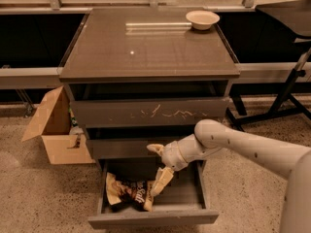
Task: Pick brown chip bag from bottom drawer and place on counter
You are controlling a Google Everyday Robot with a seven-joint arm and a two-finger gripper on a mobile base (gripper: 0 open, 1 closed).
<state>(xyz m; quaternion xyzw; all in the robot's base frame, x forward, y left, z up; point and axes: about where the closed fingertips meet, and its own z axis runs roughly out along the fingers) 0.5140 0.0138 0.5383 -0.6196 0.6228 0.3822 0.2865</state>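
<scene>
The brown chip bag (125, 191) lies crumpled in the left half of the open bottom drawer (151, 218). My gripper (159, 166) hangs over the drawer just right of the bag, fingers spread open. The lower finger (162, 180) reaches down to the bag's right end; I cannot tell if it touches. The upper finger (156, 148) sits in front of the middle drawer's front. Nothing is held. The counter (146, 42) is the glossy top of the cabinet, above the arm.
A cream bowl (202, 19) sits at the counter's back right corner. The top drawer front with white scratches (150, 112) stands slightly pulled out. An open cardboard box (56, 128) stands on the floor left of the cabinet. A black stand (286, 93) is at right.
</scene>
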